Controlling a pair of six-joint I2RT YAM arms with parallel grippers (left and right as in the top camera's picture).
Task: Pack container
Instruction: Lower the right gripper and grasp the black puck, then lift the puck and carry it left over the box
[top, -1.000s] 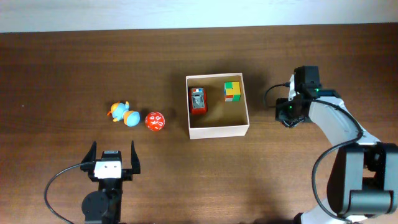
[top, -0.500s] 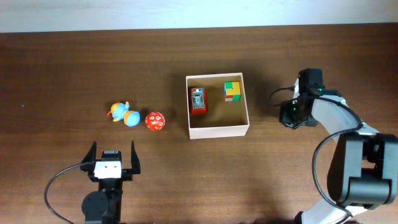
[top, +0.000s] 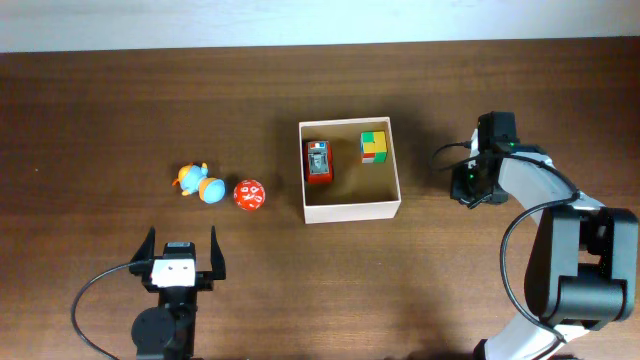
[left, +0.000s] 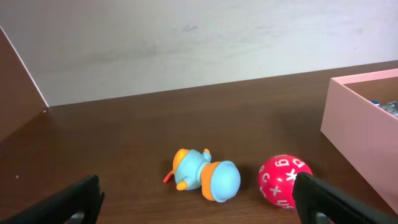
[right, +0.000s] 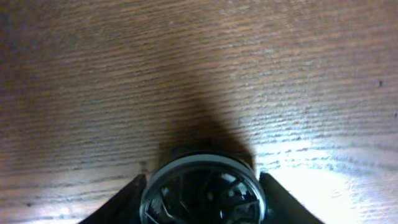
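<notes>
The container (top: 352, 210) sits on the worktop (top: 100, 100) a little right of centre, its open side up. Inside it, we see a red toy (top: 318, 161) by the left wall and a colour cube (top: 374, 147) near the far right corner, the two apart from each other.

Left of the container, outside it, a red ball (top: 249, 194) with white marks lies near the wall. A blue and orange duck (top: 198, 183) lies just beside the ball on its left side. In the left wrist view the duck (left: 205, 176) is on its side, the ball (left: 284, 180) is to its right, and the container's wall (left: 360, 134) rises at the right edge.

The left fingers (top: 182, 236) are at the near edge of the worktop, spread wide with nothing between them, facing the duck and ball from a distance.

The right fingers (top: 468, 182) are to the right of the container, apart from it and low around a dark round object. The right wrist view shows only wood grain and a dark round shape, and the fingers are partly open, closing on it.
</notes>
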